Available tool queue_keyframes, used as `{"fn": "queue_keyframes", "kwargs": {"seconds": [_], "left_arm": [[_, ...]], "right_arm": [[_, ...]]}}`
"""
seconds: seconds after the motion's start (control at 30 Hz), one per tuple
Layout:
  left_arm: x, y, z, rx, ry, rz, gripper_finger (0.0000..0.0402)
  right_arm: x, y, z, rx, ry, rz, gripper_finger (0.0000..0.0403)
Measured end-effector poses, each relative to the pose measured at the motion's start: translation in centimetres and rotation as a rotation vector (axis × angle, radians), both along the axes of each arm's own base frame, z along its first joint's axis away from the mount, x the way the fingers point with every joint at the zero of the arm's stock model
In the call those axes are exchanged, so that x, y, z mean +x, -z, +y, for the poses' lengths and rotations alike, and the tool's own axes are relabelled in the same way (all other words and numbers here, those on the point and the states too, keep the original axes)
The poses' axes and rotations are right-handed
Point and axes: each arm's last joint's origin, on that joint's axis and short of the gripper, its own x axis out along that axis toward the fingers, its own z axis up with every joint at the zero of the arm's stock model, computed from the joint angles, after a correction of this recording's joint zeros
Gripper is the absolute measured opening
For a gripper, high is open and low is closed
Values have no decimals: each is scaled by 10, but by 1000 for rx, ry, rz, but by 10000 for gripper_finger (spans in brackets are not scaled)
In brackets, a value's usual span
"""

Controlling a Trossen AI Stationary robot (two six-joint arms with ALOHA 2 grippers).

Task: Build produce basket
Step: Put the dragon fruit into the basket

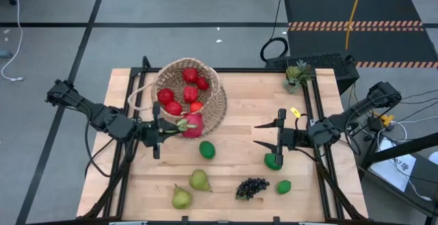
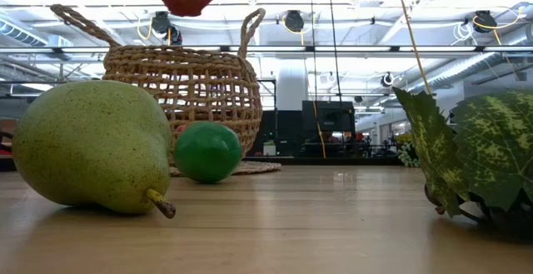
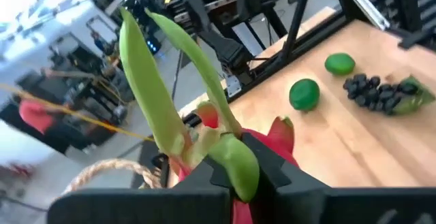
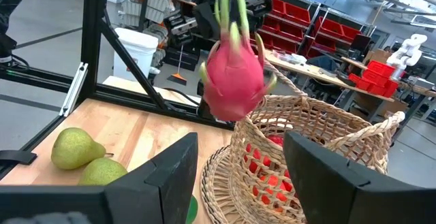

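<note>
The left gripper [image 1: 179,125] pinches the light, stiff dragon fruit [image 4: 234,77] by its green leaves, at the basket's [image 1: 217,100] six o'clock edge, while the right gripper [image 1: 266,135] waits open.

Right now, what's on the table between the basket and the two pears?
In the high view, one green lime sits between the basket and the pears; the rest is bare wood.

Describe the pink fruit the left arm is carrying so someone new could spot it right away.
Find the wicker basket on the wooden table. At its near rim, the left tool holds the dragon fruit. It is the only pink fruit, with long green leafy tips; the basket's fruits are red.
</note>
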Motion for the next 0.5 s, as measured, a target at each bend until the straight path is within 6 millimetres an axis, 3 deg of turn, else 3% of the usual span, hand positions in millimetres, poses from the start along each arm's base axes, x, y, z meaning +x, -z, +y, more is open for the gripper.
{"fn": "queue_keyframes", "kwargs": {"seconds": [0.23,0.5], "left_arm": [[9,8,-8,197,37,44,8],[15,14,-13,307,65,79,18]], "right_arm": [[0,0,0,15,1,2,210],[0,1,0,29,2,4,210]]}}
